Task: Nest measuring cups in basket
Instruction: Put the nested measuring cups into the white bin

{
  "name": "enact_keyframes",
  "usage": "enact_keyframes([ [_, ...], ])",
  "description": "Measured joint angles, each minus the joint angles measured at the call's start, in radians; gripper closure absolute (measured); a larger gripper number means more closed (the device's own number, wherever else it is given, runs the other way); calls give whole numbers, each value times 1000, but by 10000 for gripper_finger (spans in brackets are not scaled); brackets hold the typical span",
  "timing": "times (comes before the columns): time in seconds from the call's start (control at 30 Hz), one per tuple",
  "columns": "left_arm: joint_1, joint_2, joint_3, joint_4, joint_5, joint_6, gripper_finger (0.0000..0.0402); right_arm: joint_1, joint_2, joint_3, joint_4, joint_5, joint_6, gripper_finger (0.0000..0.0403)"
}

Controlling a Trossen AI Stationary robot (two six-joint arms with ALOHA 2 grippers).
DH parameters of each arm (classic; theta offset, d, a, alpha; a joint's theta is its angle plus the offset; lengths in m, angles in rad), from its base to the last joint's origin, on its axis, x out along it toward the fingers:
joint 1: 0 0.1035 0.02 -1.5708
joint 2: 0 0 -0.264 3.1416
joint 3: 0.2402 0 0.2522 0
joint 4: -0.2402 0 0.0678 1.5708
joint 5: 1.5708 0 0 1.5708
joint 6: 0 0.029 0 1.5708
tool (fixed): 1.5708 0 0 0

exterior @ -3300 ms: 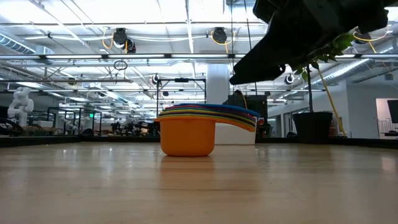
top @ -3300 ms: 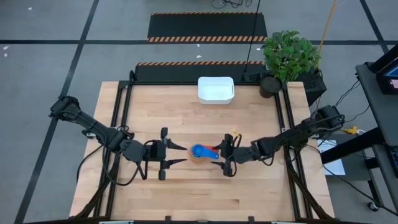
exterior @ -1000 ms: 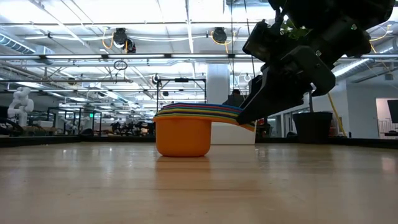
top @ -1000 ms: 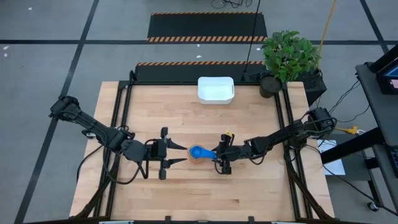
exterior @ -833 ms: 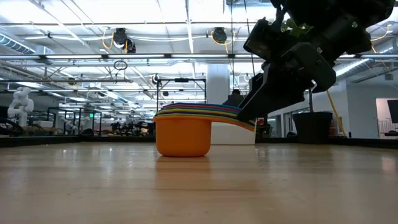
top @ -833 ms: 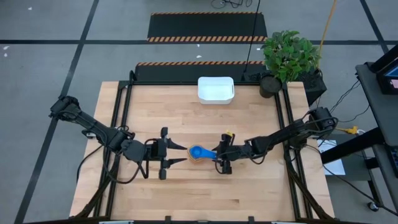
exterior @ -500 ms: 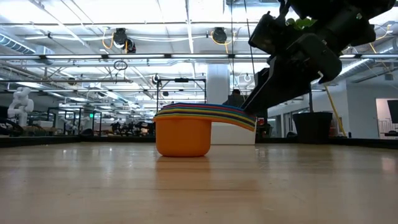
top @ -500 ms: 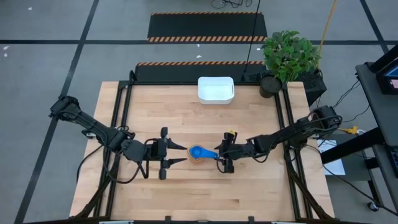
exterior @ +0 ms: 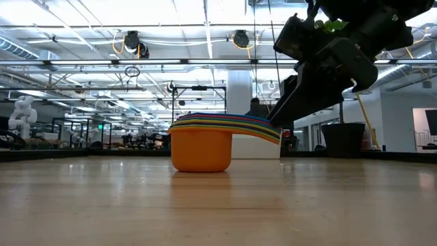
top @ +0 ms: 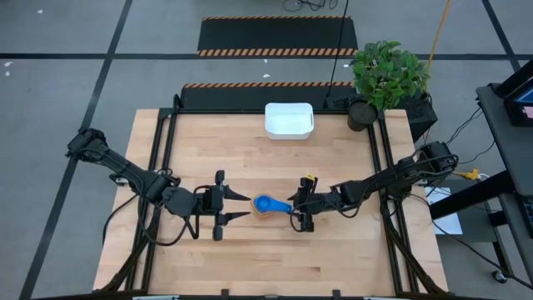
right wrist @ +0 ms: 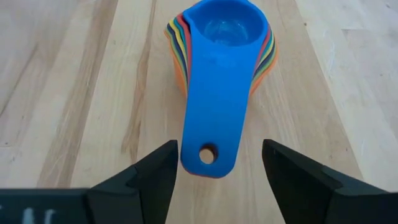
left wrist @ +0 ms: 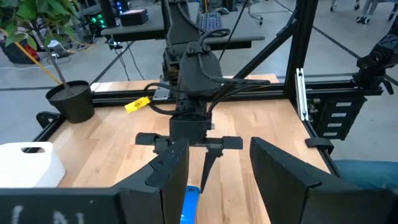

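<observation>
The measuring cups (top: 265, 204) stand nested in one stack on the table's middle, the orange cup (exterior: 203, 149) outermost and the blue one (right wrist: 224, 31) on top. Their handles (right wrist: 208, 124) point toward the table's right edge. My right gripper (right wrist: 219, 177) is open at the handles' free end, one finger on each side and clear of them. In the low view it (exterior: 276, 116) hangs just above the handles. My left gripper (top: 236, 207) waits open just left of the stack. The white basket (top: 289, 119) stands at the table's far edge.
A potted plant (top: 385, 75) in a black pot (left wrist: 68, 99) stands at the far right corner, right of the basket. Black frame rails (top: 162, 150) run along the table's left, right and far sides. Bare wood lies between the stack and the basket.
My right gripper has come down a little and drawn back slightly toward the table's right edge, from well above the handles to just above them. Its fingers stay open. The stack of cups has kept its place.
</observation>
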Motion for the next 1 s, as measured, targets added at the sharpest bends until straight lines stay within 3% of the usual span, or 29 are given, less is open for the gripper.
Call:
enact_keyframes([
  [0.77, 0, 0, 0, 0, 47, -23, 227, 3, 1, 13, -25, -1, 0, 175],
  [0.9, 1, 0, 0, 3, 45, -19, 227, 21, 2, 79, -124, 93, 28, 154],
  [1.0, 1, 0, 0, 4, 43, -19, 227, 41, 2, 115, -184, 106, 31, 129],
])
